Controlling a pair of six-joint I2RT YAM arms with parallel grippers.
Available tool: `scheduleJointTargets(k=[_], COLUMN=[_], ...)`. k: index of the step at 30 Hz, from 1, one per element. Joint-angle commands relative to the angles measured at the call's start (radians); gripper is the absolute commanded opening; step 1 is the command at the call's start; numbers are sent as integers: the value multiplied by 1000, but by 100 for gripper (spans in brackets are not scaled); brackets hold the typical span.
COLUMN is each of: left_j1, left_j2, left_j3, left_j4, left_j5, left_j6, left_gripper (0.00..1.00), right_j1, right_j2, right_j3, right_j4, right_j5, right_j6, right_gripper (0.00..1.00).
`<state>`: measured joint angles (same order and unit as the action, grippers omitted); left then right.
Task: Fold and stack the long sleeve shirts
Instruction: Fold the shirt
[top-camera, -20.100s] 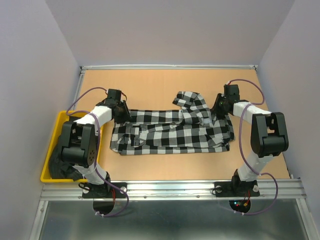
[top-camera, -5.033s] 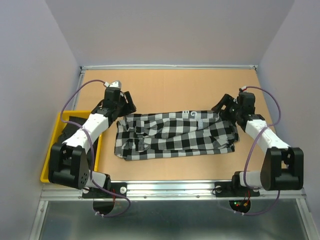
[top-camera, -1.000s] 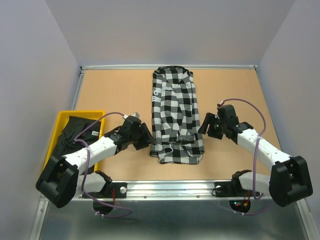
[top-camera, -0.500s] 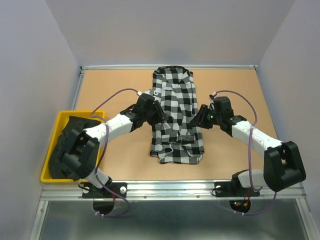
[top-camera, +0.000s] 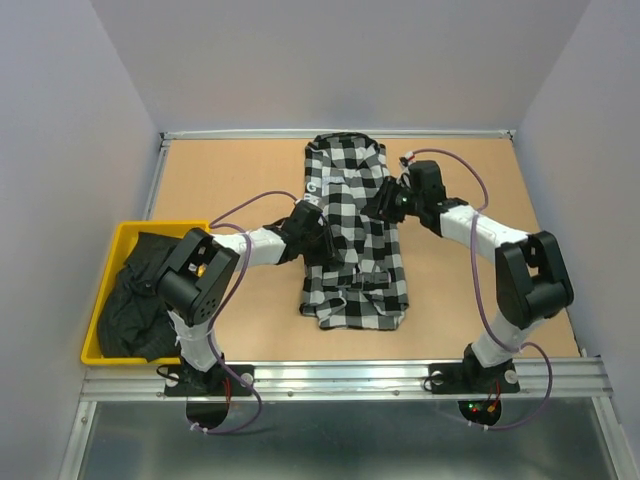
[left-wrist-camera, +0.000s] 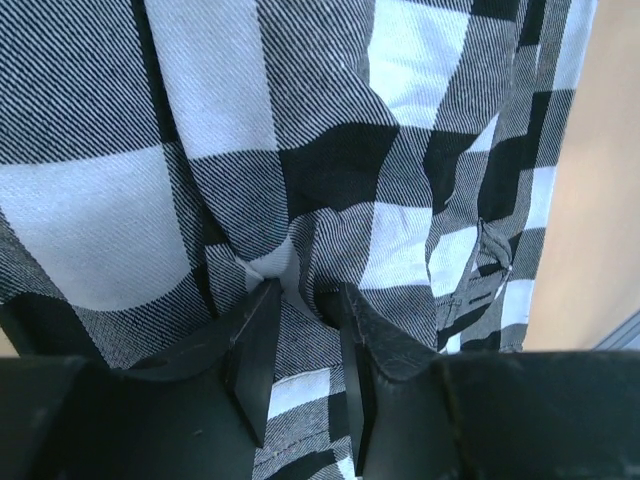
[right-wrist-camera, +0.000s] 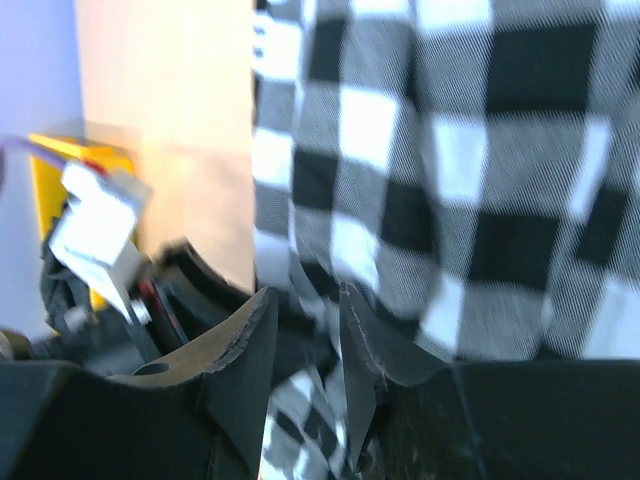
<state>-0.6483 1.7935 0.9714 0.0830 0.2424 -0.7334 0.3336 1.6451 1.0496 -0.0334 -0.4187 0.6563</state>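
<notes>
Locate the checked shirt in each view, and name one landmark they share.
Top external: the checked shirt lies lengthwise at centre.
Left wrist: it fills nearly the whole frame.
Right wrist: it fills the upper right.
Shared landmark: the tan table, at the left wrist's right edge and the right wrist's upper left.

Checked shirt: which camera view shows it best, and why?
The top external view: the whole checked shirt lies there, folded into a long strip. The left wrist view gives only a close patch of puckered cloth; the right wrist view, only a blurred patch.
</notes>
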Motion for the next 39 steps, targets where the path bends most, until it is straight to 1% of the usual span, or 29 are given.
scheduleJointTargets(k=[1,4,5,6,8,11,12,17,21,30,32,34,35,36,38,39], left_j1=[-8,-8,-7,-8,-7,-7,-7,-7,-5,-5,-7,-5,-5,-5,-5,-5], left_j2=[-43,-46,-49,-51,-48,-42,-39,-48,-60,-88,-108,-127,-156,-175,-239,-261], left_j3=[-66,-69,-71,-71,-77,-79,-80,-106,-120,-131,-120,-106,-90,-82,-60,-53], left_j4=[-45,-68,-71,-74,-78,-81,-81,-81,-81,-81,-104,-132,-146,-158,-206,-224], left_j5=[17,8,3,-6,-15,-17,-18,-26,-32,-32,-31,-29,-34,-38,-67,-81], left_j6=[57,74,77,80,84,81,78,65,62,58,55,52,51,49,48,49], left_gripper=[41,41,41,41,41,41,41,41,41,41,43,46,48,50,59,62], right_j1=[30,50,53,54,54,55,53,28,1,-10,-10,-10,-11,-11,-15,-15], right_j2=[90,211,211,263,329,381,410,450,400,262,210,142,118,89,6,-22], right_j3=[139,203,213,227,227,195,185,76,-2,-60,-80,-86,-103,-109,-129,-151], right_j4=[124,167,179,191,260,355,365,426,438,411,389,322,299,273,190,158], right_j5=[-60,-83,-87,-104,-123,-137,-134,-132,-115,-97,-86,-34,-8,15,81,104], right_j6=[23,40,49,60,97,117,114,91,66,31,14,-13,-38,-50,-82,-90], right_gripper=[36,36,36,36,35,33,33,32,32,33,34,37,39,46,52,59])
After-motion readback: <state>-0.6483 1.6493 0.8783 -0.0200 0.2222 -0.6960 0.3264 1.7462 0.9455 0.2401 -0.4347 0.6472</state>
